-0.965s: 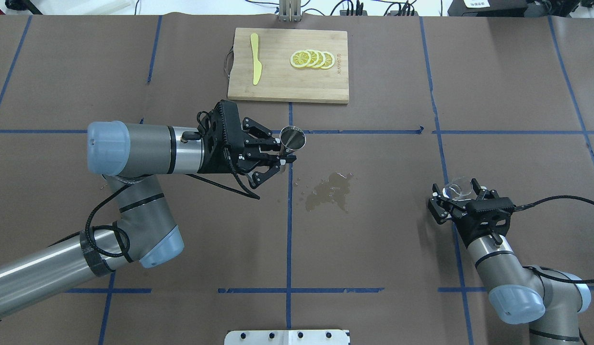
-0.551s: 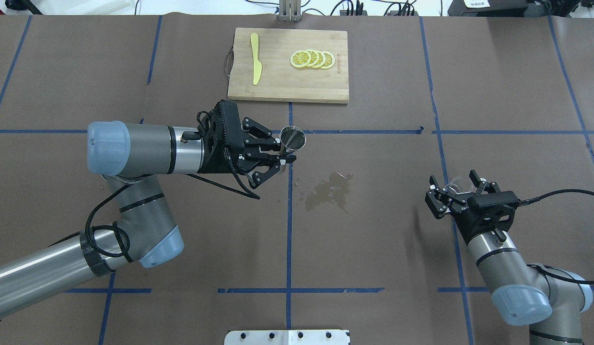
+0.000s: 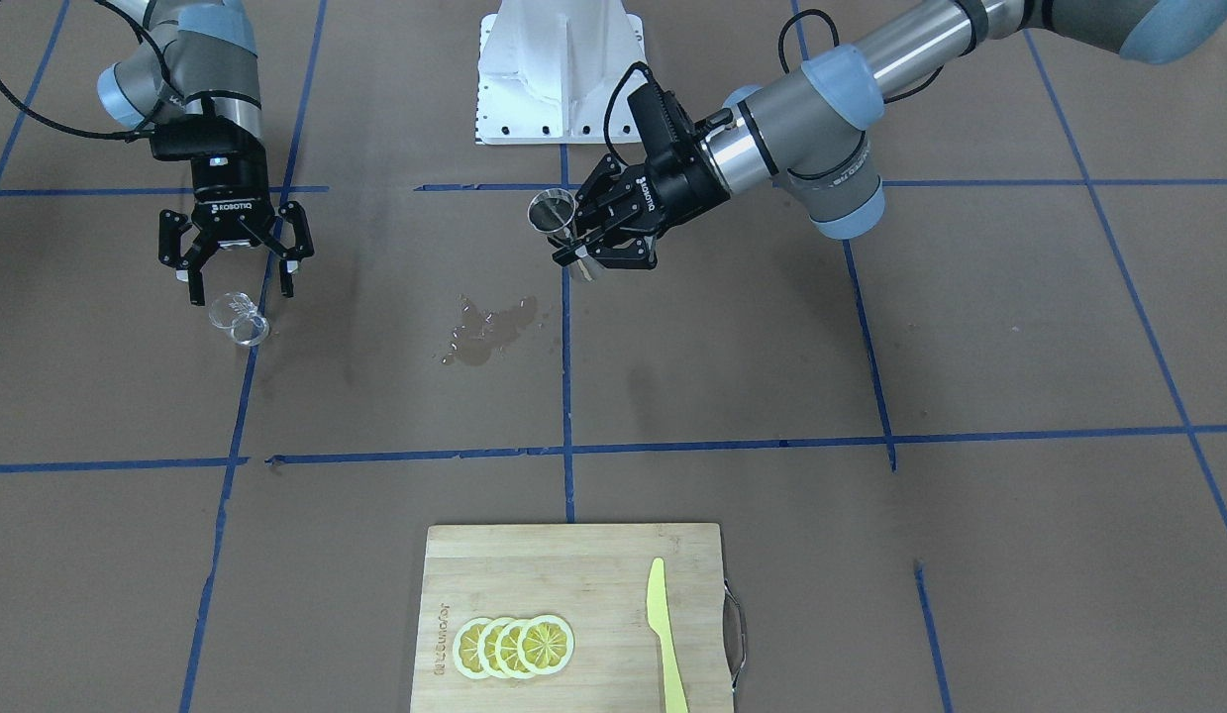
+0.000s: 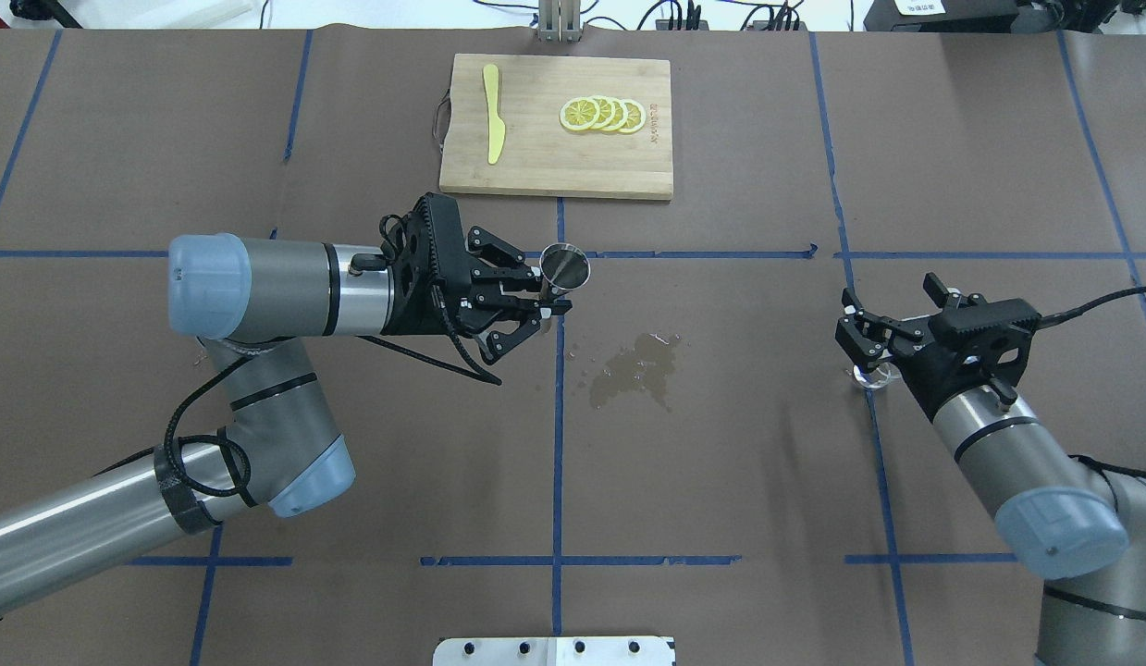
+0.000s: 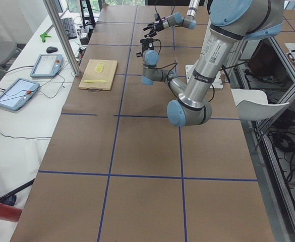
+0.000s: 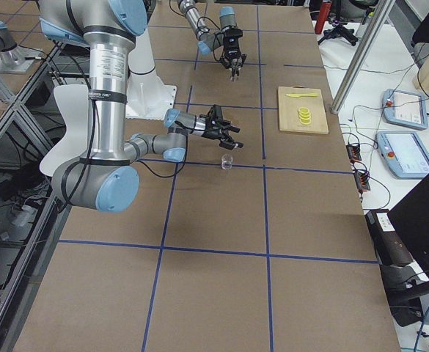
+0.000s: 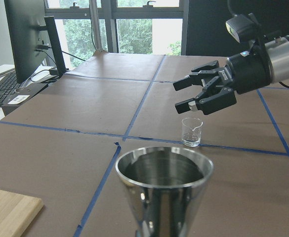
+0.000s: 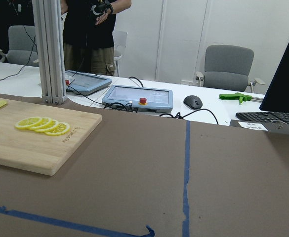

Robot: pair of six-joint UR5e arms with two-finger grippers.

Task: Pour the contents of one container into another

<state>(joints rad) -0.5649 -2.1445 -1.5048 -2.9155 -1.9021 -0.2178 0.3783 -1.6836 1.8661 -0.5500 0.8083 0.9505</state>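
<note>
Two robot arms work at a brown-papered table (image 4: 720, 462) marked with blue tape lines. The left gripper (image 4: 545, 313) has its jaws clamped on the narrow waist of a shiny steel jigger (image 4: 565, 266) and holds it upright in the air near the middle of the table. Well apart from it, the small clear glass cup (image 7: 191, 132) stands upright on the table and looks empty. The right gripper (image 3: 239, 282) hangs just above the cup with its jaws spread apart, touching nothing.

A puddle of brownish liquid (image 4: 637, 370) lies on the table between the two arms, nearer the jigger.

Judging by the empty cup set down, the pour itself seems to be over, with some of the liquid spilled. Whether any of it reached the jigger cannot be told, because its inside shows only reflections. What seems to remain is setting the jigger down.

Counted:
- one jigger
- one glass cup
- one puddle
- one wooden cutting board (image 4: 536, 162) at the far side of the table
- four lemon slices (image 4: 602, 114) overlapping in a row on the board
- one yellow knife (image 4: 492, 116) on the board
</note>
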